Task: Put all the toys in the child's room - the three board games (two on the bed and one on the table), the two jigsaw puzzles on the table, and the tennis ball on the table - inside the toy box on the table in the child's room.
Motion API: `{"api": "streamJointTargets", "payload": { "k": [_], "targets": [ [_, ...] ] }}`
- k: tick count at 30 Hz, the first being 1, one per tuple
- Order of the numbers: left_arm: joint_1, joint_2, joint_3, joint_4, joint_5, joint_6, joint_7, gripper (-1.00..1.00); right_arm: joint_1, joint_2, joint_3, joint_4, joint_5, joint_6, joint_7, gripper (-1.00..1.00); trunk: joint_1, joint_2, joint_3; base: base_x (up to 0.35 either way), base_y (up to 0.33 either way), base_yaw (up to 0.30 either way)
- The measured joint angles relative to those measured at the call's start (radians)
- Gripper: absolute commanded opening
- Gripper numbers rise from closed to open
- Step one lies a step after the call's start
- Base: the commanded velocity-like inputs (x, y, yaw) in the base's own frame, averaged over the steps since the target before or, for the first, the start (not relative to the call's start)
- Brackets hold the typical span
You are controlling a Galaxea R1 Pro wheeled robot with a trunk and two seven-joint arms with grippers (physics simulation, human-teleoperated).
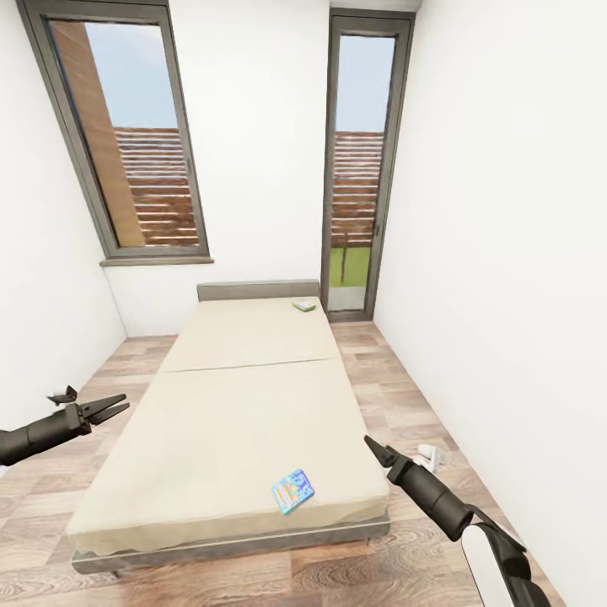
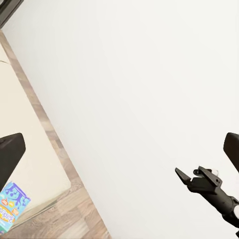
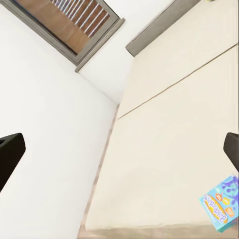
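Observation:
A small blue board game point(image 1: 292, 490) lies flat on the cream bed point(image 1: 244, 396), near the foot at the right corner. A second flat box point(image 1: 304, 305), pale and greenish, rests far off by the headboard. My left gripper point(image 1: 120, 407) hangs open over the floor to the left of the bed. On the bed's right side my right gripper point(image 1: 369, 443) is open too, well above and away from the blue game point(image 3: 222, 203) and holding nothing. The left wrist view catches the blue game point(image 2: 11, 201) and the right gripper point(image 2: 184, 176). The table, toy box, jigsaw puzzles and tennis ball are out of view.
White walls close in the narrow room on both sides. A window point(image 1: 126, 135) and a glass door point(image 1: 358, 169) are in the far wall. Strips of wooden floor point(image 1: 421, 396) run along each side of the bed. A small white part of my right arm shows at the right.

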Motion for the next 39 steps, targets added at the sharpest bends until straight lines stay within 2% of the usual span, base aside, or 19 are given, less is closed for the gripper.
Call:
{"api": "streamJointTargets", "payload": {
  "k": [10, 14, 17, 19, 22, 23, 26, 27, 29, 32, 34, 39],
  "targets": [
    [0.000, -0.002, -0.001, 0.000, -0.001, -0.002, 0.000, 1.00, 0.000, 0.001, 0.001, -0.001, 0.000, 0.000, -0.035, 1.00, 0.000, 0.000, 0.000, 0.000, 0.000, 0.000],
    [0.000, -0.008, -0.002, 0.000, -0.001, -0.002, 0.000, 1.00, -0.002, 0.001, 0.015, -0.003, 0.000, 0.006, -0.106, 1.00, 0.000, 0.000, 0.000, 0.000, 0.000, 0.000],
    [0.000, -0.040, -0.003, -0.001, -0.003, -0.003, 0.002, 1.00, -0.004, 0.000, 0.038, -0.004, -0.001, 0.008, -0.182, 1.00, 0.000, 0.000, 0.000, 0.000, 0.000, 0.000],
    [0.000, -0.076, -0.007, -0.003, -0.007, -0.002, 0.056, 1.00, -0.007, -0.001, 0.053, -0.006, -0.001, 0.009, -0.235, 1.00, 0.000, 0.000, 0.000, 0.000, 0.000, 0.000],
    [0.000, -0.162, -0.019, -0.004, -0.013, 0.003, 0.254, 1.00, -0.021, -0.002, 0.067, -0.010, -0.003, 0.013, -0.307, 1.00, 0.000, 0.000, 0.000, 0.000, 0.000, 0.000],
    [0.000, -0.181, -0.019, -0.004, -0.013, 0.004, 0.292, 1.00, -0.024, -0.003, 0.069, -0.011, -0.003, 0.014, -0.314, 1.00, 0.000, 0.000, 0.000, 0.000, 0.000, 0.000],
    [0.000, -0.304, -0.027, -0.004, -0.015, 0.008, 0.490, 1.00, -0.037, -0.011, 0.072, -0.013, -0.003, 0.046, -0.336, 1.00, 0.000, 0.000, 0.000, 0.000, 0.000, 0.000],
    [0.000, -0.327, -0.027, -0.004, -0.015, 0.008, 0.520, 1.00, -0.040, -0.012, 0.072, -0.014, -0.003, 0.055, -0.339, 1.00, 0.000, 0.000, 0.000, 0.000, 0.000, 0.000],
    [0.000, -0.400, -0.034, -0.004, -0.017, 0.010, 0.609, 1.00, -0.054, -0.015, 0.073, -0.015, -0.003, 0.100, -0.348, 1.00, 0.000, 0.000, 0.000, 0.000, 0.000, 0.000],
    [0.000, -0.439, -0.043, -0.004, -0.018, 0.008, 0.651, 1.00, -0.064, -0.017, 0.072, -0.017, -0.004, 0.146, -0.351, 1.00, 0.000, 0.000, 0.000, 0.000, 0.000, 0.000],
    [0.000, -0.453, -0.049, -0.004, -0.019, 0.008, 0.665, 1.00, -0.066, -0.017, 0.073, -0.029, -0.006, 0.164, -0.351, 1.00, 0.000, 0.000, 0.000, -0.028, -0.013, 0.000],
    [0.000, -0.461, -0.055, -0.005, -0.019, 0.006, 0.676, 1.00, -0.059, -0.017, 0.073, -0.092, -0.006, 0.182, -0.351, 1.00, 0.000, 0.000, 0.000, -0.148, -0.160, 0.001]
  ]
}}
